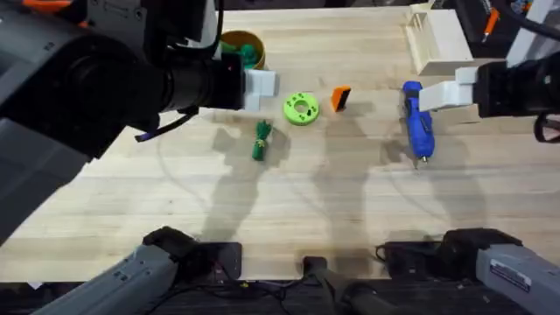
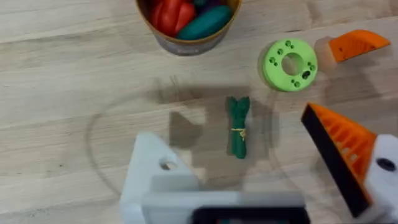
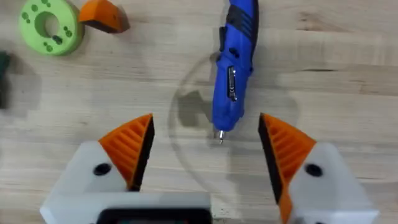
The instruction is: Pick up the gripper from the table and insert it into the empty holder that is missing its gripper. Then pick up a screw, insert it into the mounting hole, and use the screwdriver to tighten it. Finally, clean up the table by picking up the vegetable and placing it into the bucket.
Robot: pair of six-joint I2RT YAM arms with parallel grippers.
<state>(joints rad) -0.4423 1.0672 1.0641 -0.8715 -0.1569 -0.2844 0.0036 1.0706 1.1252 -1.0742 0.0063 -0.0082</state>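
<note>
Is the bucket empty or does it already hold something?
Not empty. In the left wrist view, the bucket holds red and teal toy pieces. The vegetable lies outside, on the table.

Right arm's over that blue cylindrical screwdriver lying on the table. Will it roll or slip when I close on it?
The blue cylindrical screwdriver lies flat on bare wood, so its rounded body may roll if nudged sideways. It looks like smooth, rigid plastic, so probably stiff but a little slippery. The right gripper hangs open over its thin metal tip; gripping the thicker body likely holds better.
</note>
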